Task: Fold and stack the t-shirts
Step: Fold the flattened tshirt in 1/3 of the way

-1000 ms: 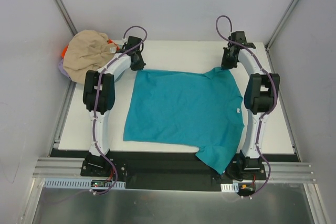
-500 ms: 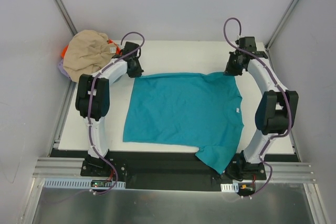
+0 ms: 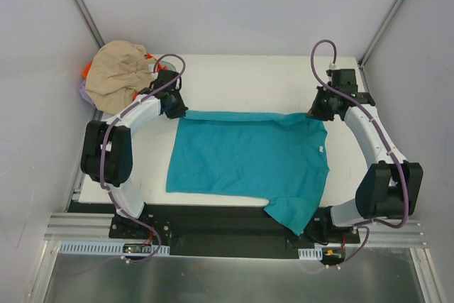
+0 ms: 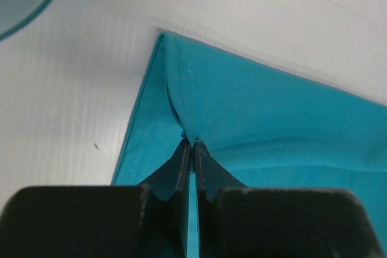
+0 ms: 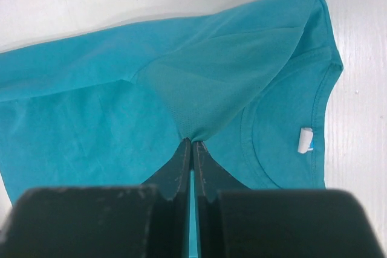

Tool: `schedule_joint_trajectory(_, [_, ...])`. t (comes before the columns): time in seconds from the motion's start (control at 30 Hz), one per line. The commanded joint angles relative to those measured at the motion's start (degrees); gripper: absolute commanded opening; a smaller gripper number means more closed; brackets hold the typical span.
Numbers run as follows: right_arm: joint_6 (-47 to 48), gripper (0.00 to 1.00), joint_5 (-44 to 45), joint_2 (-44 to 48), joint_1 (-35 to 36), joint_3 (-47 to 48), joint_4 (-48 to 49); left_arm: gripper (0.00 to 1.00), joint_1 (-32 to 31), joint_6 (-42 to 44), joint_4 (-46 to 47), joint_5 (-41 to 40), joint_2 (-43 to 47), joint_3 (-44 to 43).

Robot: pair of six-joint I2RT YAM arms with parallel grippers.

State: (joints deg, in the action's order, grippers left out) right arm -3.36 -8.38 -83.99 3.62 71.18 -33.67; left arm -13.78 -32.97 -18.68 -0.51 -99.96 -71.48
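Observation:
A teal-blue t-shirt lies spread on the white table, one sleeve hanging over the near edge. My left gripper is shut on its far left corner; in the left wrist view the cloth is pinched at the left gripper. My right gripper is shut on the far right edge by the collar; in the right wrist view the fabric bunches at the right gripper, a white label beside it. A beige t-shirt is heaped at the far left over an orange one.
A clear, teal-rimmed basket holds the beige heap at the table's far left corner, just behind my left arm. Its rim shows at the top left of the left wrist view. Grey walls close in on both sides.
Both grippers have come nearer with the shirt's far edge held. That edge is now held above the table, moving toward the front, and the shirt looks shorter from front to back.

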Motion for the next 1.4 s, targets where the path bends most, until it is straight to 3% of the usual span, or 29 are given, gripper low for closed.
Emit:
schedule_joint_trajectory(0.0, [-1.83,0.02,-0.85,3.91,-0.19,-2.7,-0.34,0.0,0.25,-1.13,0.92,0.43,4.51,3.54])
schedule_joint_trajectory(0.23, [-1.83,0.02,1.7,10.67,-0.1,-7.28,-2.36,0.0,-0.54,-1.66,1.1,0.43,7.23,8.37])
schedule_joint_trajectory(0.73, [-1.74,0.04,2.76,14.37,-0.01,-12.81,-5.79,0.0,-1.6,-2.45,1.1,0.43,11.28,14.26])
schedule_joint_trajectory(0.87, [-2.53,0.06,3.98,14.9,-0.1,-16.59,-7.55,0.07,-1.6,-3.06,0.92,0.34,12.42,16.81])
schedule_joint_trajectory(0.93, [-3.32,0.08,5.47,15.25,-0.1,-18.43,-9.3,0.16,-1.6,-3.06,0.75,0.25,13.38,18.22])
schedule_joint_trajectory(0.97, [-3.67,0.15,6.87,15.34,-0.01,-18.96,-9.92,0.2,-1.6,-3.06,0.4,0.34,13.74,18.66])
schedule_joint_trajectory(1.0, [-4.02,0.2,7.41,15.34,-0.01,-19.41,-10.53,0.3,-1.6,-2.98,0.05,0.34,14.0,19.18])
schedule_joint_trajectory(1.1, [-3.85,0.38,8.03,15.43,0.07,-20.9,-12.29,0.42,-1.6,-2.71,-1.1,0.34,15.76,19.45])
schedule_joint_trajectory(1.13, [-3.42,0.53,8.03,15.52,0.25,-21.08,-12.73,0.55,-1.6,-2.54,-1.36,0.42,16.81,19.36])
schedule_joint_trajectory(1.2, [-2.71,0.62,8.03,16.04,0.34,-21.08,-12.91,0.69,-1.6,-2.19,-1.89,0.43,18.04,19.1])
schedule_joint_trajectory(1.23, [-2.27,0.77,8.03,16.22,0.34,-20.82,-13.09,0.81,-1.6,-2.1,-1.72,1.82,19.27,18.84])
schedule_joint_trajectory(1.3, [-2.01,0.96,7.16,16.92,0.43,-19.76,-12.56,0.95,-1.69,-1.75,-1.89,2.97,20.33,17.88])
schedule_joint_trajectory(1.37, [-1.65,0.97,4.27,17.36,0.51,-18.97,-11.16,0.99,-1.86,-1.22,-1.89,4.11,21.12,17.08])
